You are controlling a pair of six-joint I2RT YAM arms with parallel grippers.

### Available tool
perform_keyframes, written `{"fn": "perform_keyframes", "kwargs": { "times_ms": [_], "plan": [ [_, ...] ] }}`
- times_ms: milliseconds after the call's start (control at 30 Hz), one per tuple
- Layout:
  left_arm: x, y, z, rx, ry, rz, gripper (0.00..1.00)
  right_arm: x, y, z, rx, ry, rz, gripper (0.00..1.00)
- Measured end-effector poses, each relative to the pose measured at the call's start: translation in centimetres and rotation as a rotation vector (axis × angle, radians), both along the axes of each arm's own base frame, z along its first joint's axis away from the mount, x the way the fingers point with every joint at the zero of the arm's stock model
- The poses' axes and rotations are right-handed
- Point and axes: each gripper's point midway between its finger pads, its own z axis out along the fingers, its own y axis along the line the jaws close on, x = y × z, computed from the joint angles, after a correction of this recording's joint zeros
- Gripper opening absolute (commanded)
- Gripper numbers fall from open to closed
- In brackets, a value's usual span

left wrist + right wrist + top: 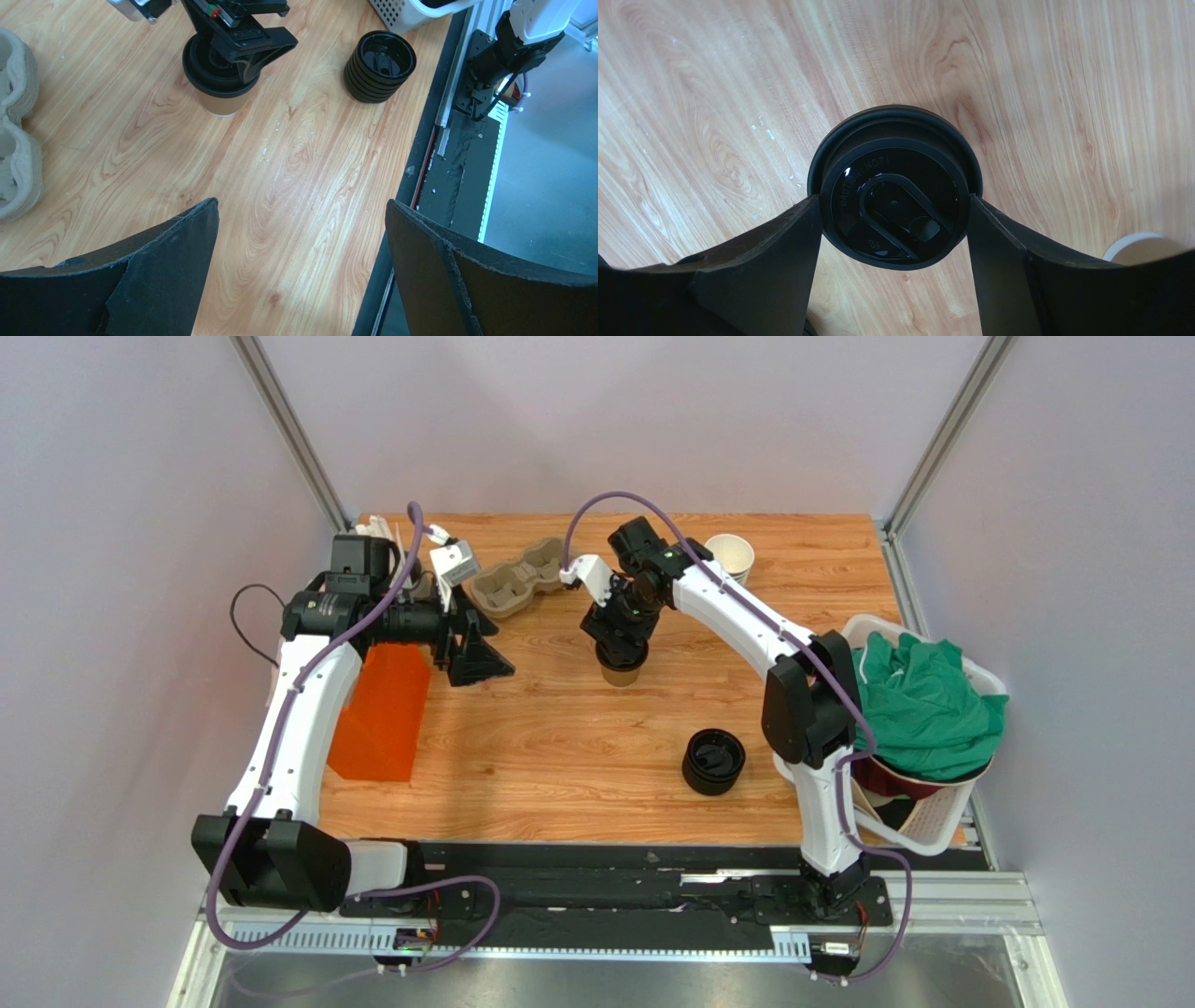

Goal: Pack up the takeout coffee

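A wooden table [561, 742] seen from above, with two white-and-black robot arms mounted at its near edge. All positions are given from the takeout coffee [620, 669], a small brown paper cup with a round black plastic lid, which stands upright near the middle of the table.

Nearer than the coffee and a little to its right sits a stack of round black plastic lids [714, 760], apart from it. Nearer and well to the left lies an orange rectangular plastic piece [382, 711], partly under the left arm. Far to the right, at the table's edge, is a white plastic basket [937, 829] holding a green cloth [926, 703].

The right gripper [895, 203] reaches down over the coffee, its two black fingers pinching the lid from opposite sides. The left gripper [300, 210] hovers to the left of the coffee, well apart from it, with its jaws spread wide and nothing between them.

Beyond the coffee to the left lies a grey-brown moulded pulp cup carrier [514, 577]. Beyond it to the right stands a lidless white paper cup [730, 555].
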Motion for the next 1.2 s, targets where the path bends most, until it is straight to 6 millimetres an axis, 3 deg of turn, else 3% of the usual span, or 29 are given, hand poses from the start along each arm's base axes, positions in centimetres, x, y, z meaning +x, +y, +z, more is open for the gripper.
{"fn": "perform_keyframes", "kwargs": {
  "times_ms": [567, 967, 1200],
  "plan": [
    [0.2, 0.0, -0.4, -0.003, 0.002, 0.003, 0.97, 3.5, -3.8, 0.7, -0.068, -0.069, -0.694, 0.73],
    [0.5, 0.1, -0.7, 0.004, 0.002, 0.016, 0.96, 6.2, -4.2, 3.0, 0.076, -0.083, -0.976, 0.75],
    [0.7, 0.1, -0.8, 0.006, 0.002, 0.019, 0.96, 6.5, -4.2, 1.6, 0.12, -0.007, -1.089, 0.75]
  ]
}}
